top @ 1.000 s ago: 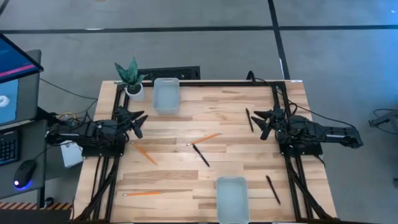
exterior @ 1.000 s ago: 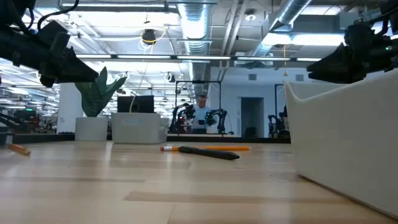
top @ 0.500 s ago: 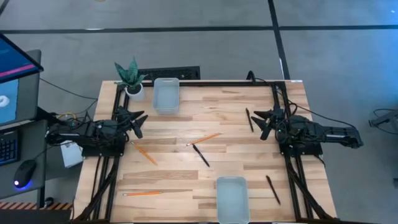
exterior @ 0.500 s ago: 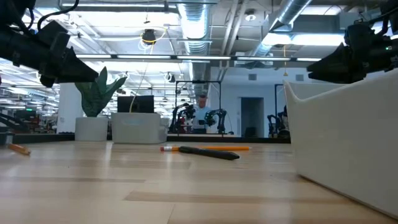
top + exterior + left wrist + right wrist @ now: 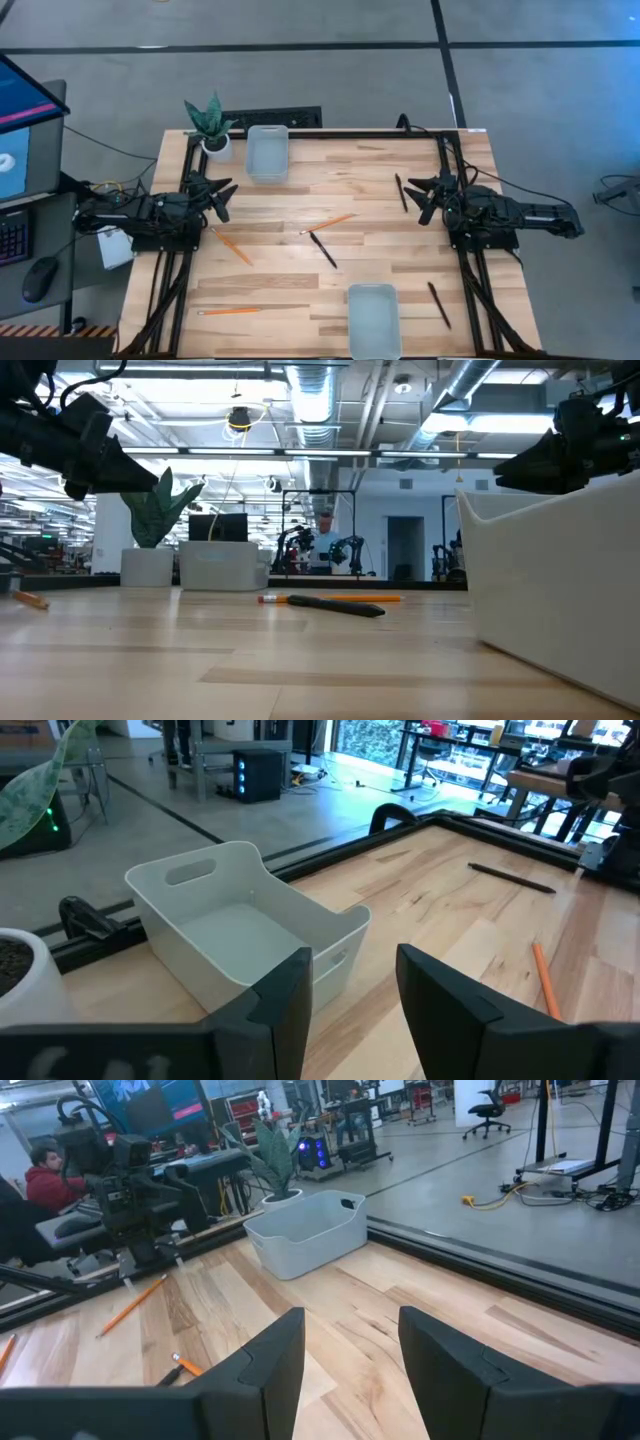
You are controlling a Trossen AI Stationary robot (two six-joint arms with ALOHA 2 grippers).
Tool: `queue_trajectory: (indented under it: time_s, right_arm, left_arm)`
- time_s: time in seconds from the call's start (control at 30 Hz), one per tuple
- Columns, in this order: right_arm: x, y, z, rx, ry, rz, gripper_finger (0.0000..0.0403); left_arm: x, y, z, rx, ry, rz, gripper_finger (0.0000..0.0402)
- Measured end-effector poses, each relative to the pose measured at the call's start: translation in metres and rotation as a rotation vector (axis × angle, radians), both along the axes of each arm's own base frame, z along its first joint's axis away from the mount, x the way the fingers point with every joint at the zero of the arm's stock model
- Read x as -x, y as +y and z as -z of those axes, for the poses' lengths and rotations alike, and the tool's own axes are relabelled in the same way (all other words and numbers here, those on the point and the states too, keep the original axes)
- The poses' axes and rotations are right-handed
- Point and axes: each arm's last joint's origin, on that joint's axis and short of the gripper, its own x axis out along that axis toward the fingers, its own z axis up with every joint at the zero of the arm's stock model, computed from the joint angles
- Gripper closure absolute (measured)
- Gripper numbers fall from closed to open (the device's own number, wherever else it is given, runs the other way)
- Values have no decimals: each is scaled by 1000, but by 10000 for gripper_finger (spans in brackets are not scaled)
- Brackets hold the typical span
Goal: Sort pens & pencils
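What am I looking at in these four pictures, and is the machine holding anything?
Two dark robot arms flank a wooden table. One picture looks straight down, one looks level across the tabletop, and two come from cameras on the arms' wrists. The left gripper and right gripper hang open at the sides, holding nothing. On the table lie three black pens and three orange pencils, loose. Two pale bins and a small potted plant also stand there.

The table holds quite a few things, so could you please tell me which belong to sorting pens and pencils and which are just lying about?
Job:
pens
pencils
bins

Lying about:
plant
monitor
mouse
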Motion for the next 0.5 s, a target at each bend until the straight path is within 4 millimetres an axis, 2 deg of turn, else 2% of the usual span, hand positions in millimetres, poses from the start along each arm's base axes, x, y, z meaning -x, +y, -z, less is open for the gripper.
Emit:
queue_trajectory:
  time_s: [0.5]
  right_arm:
    - [0, 0, 0, 0, 0, 0, 218]
  left_arm:
    - [0, 0, 0, -1, 1, 1, 265]
